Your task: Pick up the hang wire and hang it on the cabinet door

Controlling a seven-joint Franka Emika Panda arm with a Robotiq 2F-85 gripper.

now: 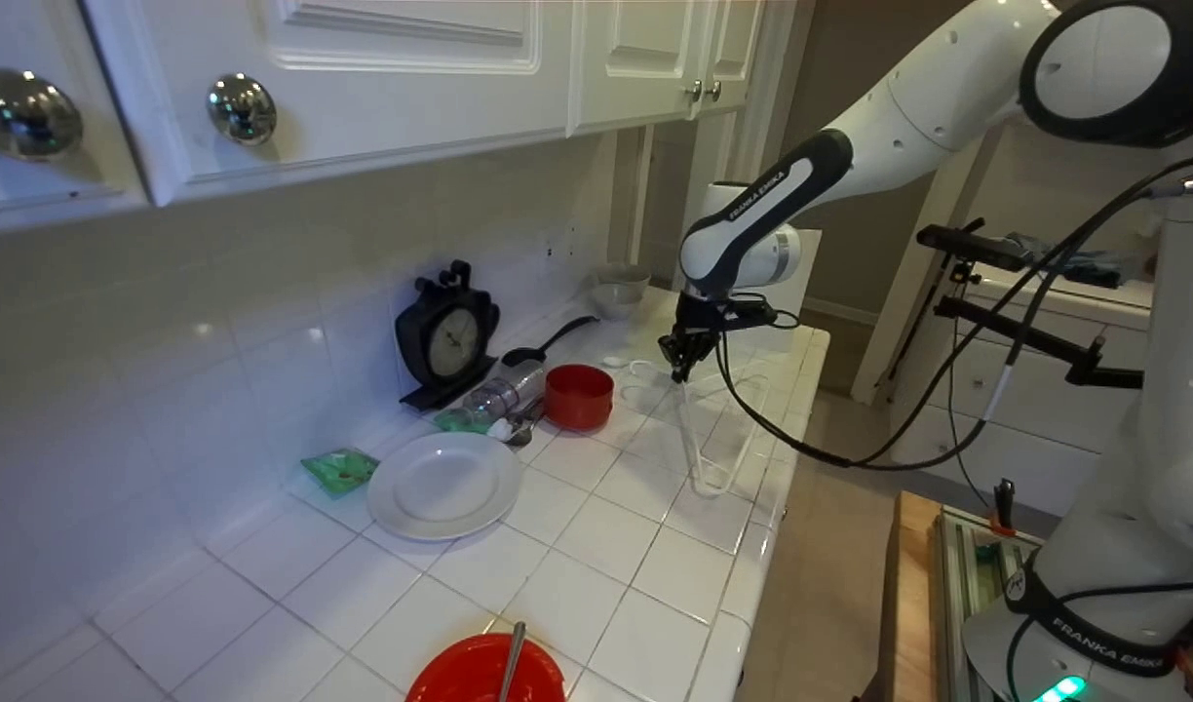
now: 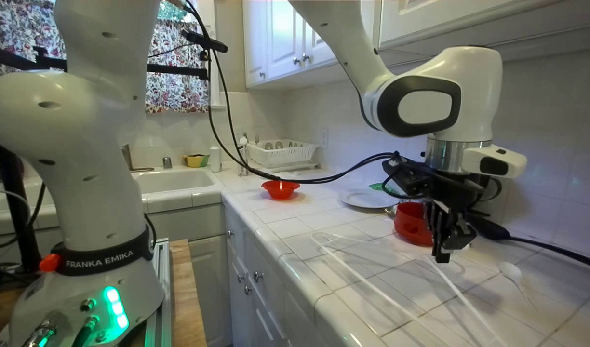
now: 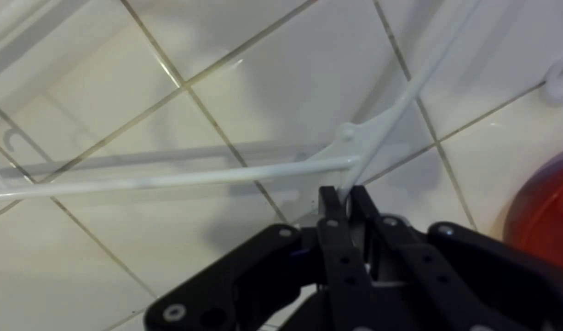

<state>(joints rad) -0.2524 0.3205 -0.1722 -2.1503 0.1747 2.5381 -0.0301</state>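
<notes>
- hanger [image 3: 244,174], white, held over the tiled counter [image 3: 79,257]
- gripper [image 3: 346,195] pinching one bar of it
- red container [image 2: 411,226], near the gripper
- white plate [image 2: 366,199], beyond that in an exterior view
- red bowl [image 2: 281,193], farther along the counter
- cabinet doors [image 2: 281,46], closed, high up at the back

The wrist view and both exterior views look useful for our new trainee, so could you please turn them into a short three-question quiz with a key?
1. Open: what does the claw grip in the wrist view?
2. True or false: the gripped thing already hangs on a cabinet door.
3. Multiple choice: in an exterior view, what colour is the bowl with a utensil in it? A) blue; B) red; C) white.

Key:
1. A white hanger.
2. False: the claw holds it down near the counter.
3. B.
</notes>
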